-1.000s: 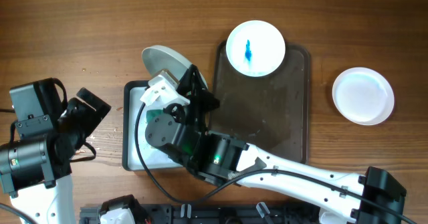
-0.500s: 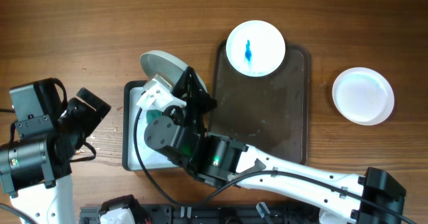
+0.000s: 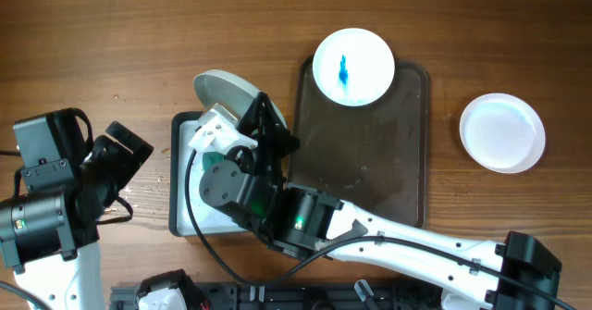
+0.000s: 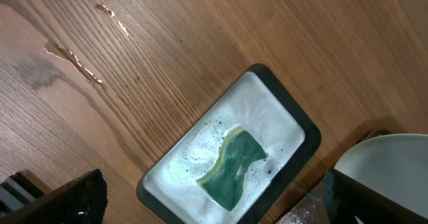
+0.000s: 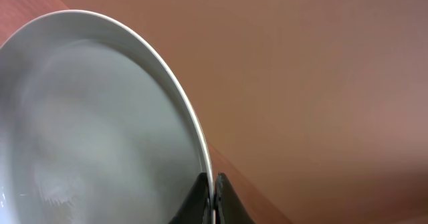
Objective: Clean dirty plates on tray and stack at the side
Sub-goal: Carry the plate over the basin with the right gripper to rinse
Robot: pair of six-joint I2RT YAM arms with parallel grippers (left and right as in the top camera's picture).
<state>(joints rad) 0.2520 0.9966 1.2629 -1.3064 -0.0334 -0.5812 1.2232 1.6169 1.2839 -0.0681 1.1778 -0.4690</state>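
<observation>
Wooden table (image 3: 92,32), sponge dish (image 4: 274,110) beneath right claw (image 5: 212,184) tight on plate (image 5: 87,117) rim; left claw (image 4: 214,197) agape

Even, warm light fills the overhead view — shadows are faint and soft. Small glints streak the table (image 4: 75,62) in the left wrist view; the right wrist view's plate (image 5: 87,130) is close — and blurred.

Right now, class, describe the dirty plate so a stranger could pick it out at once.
Find the dark tray on the wooden table. At its far end sits a round white plate. Only it bears a blue smear; the lone plate right of the tray and the gripped plate are plain.
</observation>
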